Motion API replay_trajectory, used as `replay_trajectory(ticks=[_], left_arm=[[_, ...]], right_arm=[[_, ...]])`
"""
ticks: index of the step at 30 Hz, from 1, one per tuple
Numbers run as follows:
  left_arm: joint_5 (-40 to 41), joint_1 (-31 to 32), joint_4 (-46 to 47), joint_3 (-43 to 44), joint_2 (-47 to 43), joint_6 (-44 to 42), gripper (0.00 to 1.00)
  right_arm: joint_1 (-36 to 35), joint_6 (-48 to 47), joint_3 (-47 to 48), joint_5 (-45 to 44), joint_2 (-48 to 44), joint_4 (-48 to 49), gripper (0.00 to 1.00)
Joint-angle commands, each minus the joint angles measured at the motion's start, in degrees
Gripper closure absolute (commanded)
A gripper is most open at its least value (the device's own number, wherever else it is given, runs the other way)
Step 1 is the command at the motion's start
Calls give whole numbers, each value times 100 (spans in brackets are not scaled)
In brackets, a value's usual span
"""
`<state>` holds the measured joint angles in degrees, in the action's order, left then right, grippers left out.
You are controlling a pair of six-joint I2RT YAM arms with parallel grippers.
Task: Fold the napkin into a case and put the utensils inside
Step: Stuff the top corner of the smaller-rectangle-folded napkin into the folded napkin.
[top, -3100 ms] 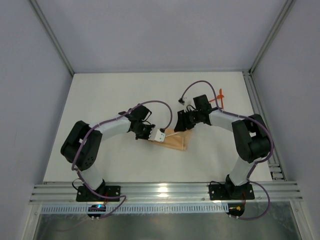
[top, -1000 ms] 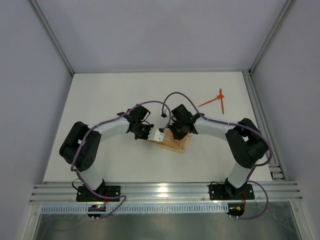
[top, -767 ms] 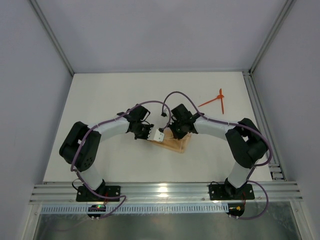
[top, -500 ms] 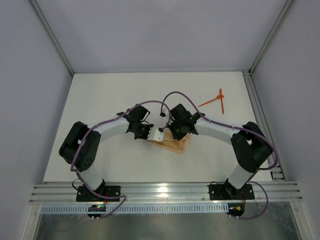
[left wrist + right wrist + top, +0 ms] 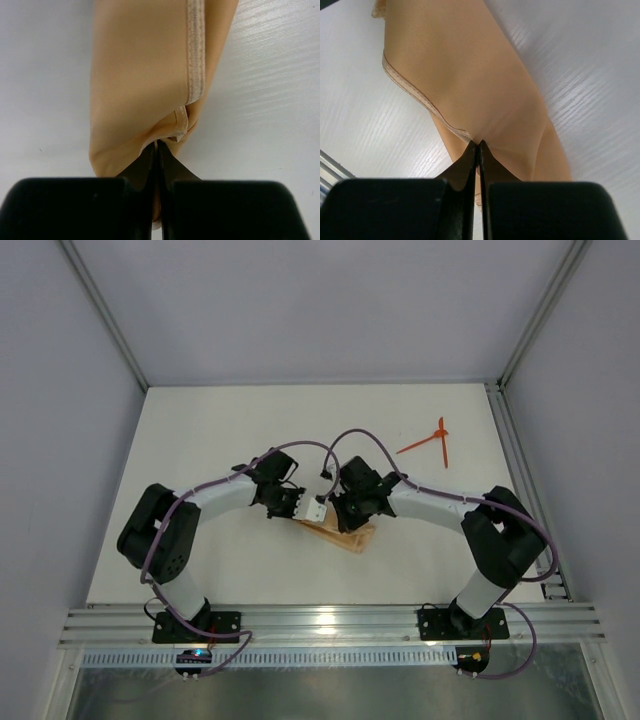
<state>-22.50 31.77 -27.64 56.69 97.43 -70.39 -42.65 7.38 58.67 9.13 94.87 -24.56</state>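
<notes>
Top view bright, even, diffuse from above; only faint soft shadows on flat white tabletop (image 5: 200,440). Glare patch on silver aluminium rail (image 5: 322,618), bottom centre. Wrist views: peach-orange cloth napkin (image 5: 145,75) sharp, bottom edge blurred, streaky sheen right side.

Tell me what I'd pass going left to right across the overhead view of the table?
Left arm's elbow → left gripper → right gripper → utensils → right arm's elbow. The napkin lies under both grippers, pinched by each, so it has no clear place in the order.
</notes>
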Motion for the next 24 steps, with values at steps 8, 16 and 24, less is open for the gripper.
replay_trajectory(ticks=[8,16,24], left_arm=[[115,-109,-216,-123,-48,104,100],[88,-189,-611,-9,-154,-317,97],[263,-277,-1996,667,-189,-1318,81]], right_arm=[[-50,1424,-980,432,40,1698,91],[99,1828,-1569,599,49,2412,86],[108,1987,-1789,353,137,2789,86]])
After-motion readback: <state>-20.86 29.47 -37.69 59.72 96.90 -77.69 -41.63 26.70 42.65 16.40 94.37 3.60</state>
